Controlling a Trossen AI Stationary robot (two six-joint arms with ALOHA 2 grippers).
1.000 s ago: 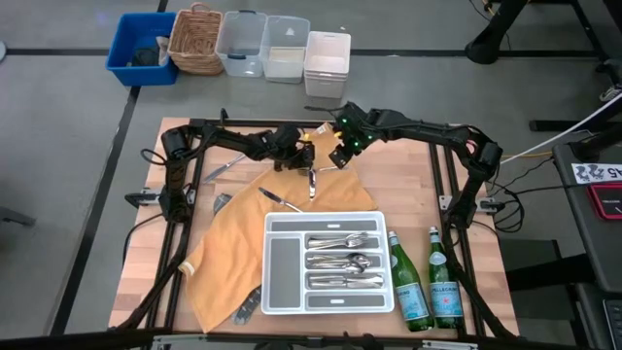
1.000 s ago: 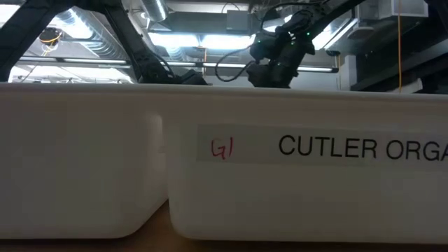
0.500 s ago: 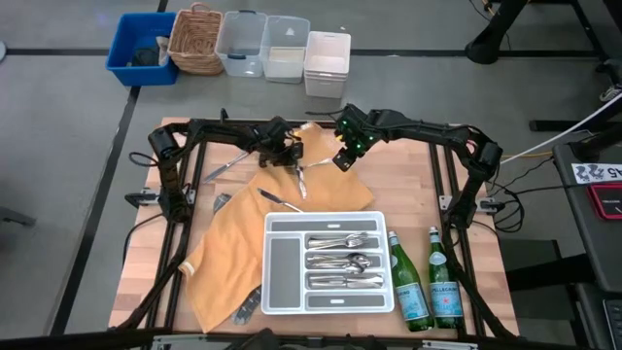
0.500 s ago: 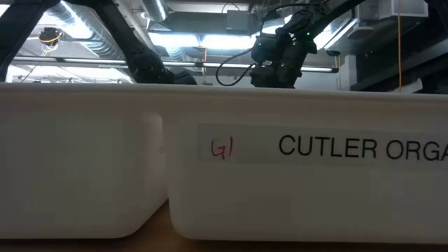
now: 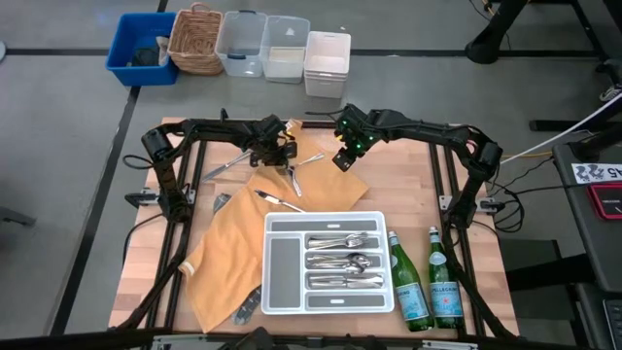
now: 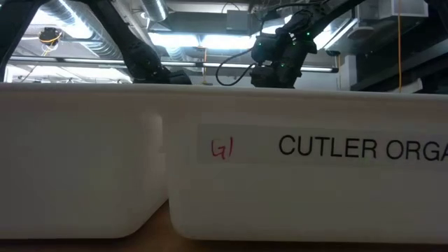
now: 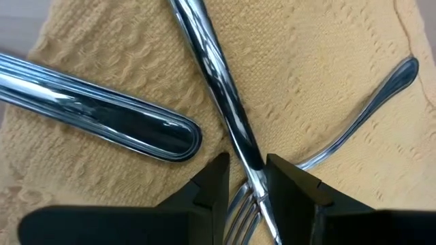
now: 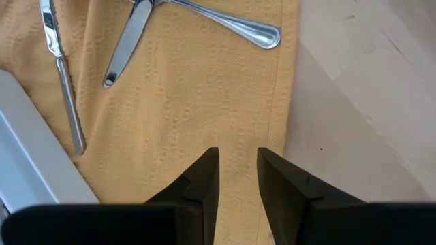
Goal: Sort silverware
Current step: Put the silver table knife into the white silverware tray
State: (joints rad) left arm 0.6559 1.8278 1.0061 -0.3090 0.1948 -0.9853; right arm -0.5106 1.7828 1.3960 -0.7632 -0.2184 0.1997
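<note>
A shiny silver metal knife point(image 7: 225, 102) sits pinched in the left tool point(image 7: 244, 178), up at the far end of the bench. The two dark fingers point(image 7: 212, 184) press on its thin neck, so this tool is grasping the knife. The knife's long handle points straight away from the tool, and its blade pokes back between the fingers. It hangs just over the yellow woven cloth point(image 5: 233, 243).

More silverware lies right there. A second silver handle with ridges point(image 7: 102, 116) rests on the cloth beside the knife, and a thin curved silver handle point(image 7: 371, 109) lies on the other side. Seen from above, a silver piece point(image 5: 277, 201) lies on the cloth nearer the tray, and another silver piece point(image 5: 225, 164) lies off the cloth on the wood.

The white plastic tray with long slots point(image 5: 328, 261) sits near the front of the wooden bench point(image 5: 408, 185), already holding many shiny pieces. It lies well apart from the left tool, toward the front, with open cloth between them. I think the knife must swing that way and turn to line up with a slot.

The right tool point(image 8: 237, 178) hovers over the cloth's edge close by. Its fingers stand slightly apart and hold nothing.

Two green glass bottles point(image 5: 428, 287) stand just beside the tray, so that side is tight.
</note>
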